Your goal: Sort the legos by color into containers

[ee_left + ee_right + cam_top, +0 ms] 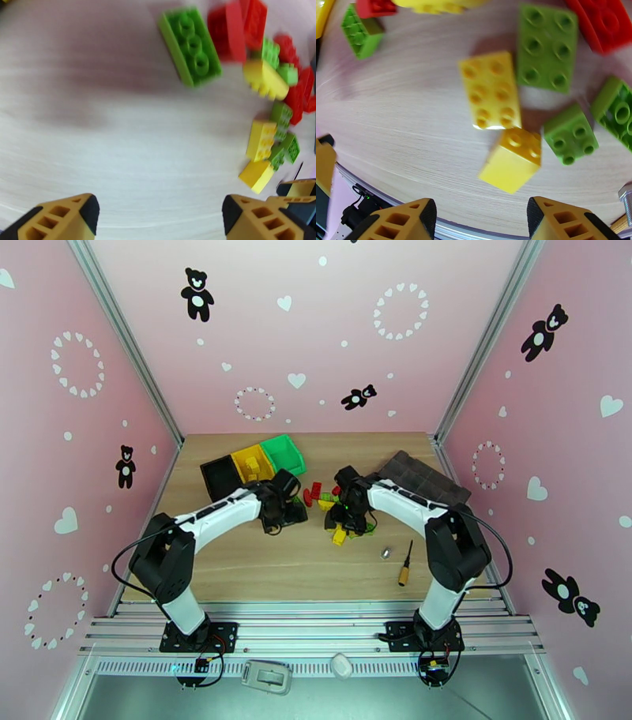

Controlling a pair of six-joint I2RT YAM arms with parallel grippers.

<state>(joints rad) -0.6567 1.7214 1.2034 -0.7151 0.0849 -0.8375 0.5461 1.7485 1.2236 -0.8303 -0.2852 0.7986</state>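
On a pale wood table (268,571) enclosed by pink walls (237,335) printed with black teddy bears and white hearts, the legos (336,512) lie heaped at the centre, red, yellow and green mixed, near the containers (253,465) angled at the back left. The left gripper (158,215) hangs with fingers spread over bare wood beside the heap. The right gripper (480,215) stands open and empty just short of a yellow brick (511,160).

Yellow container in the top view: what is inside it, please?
Yellow legos lie inside the yellow container. They are too small to count. The container's floor under them is covered, so anything beneath them cannot be seen.
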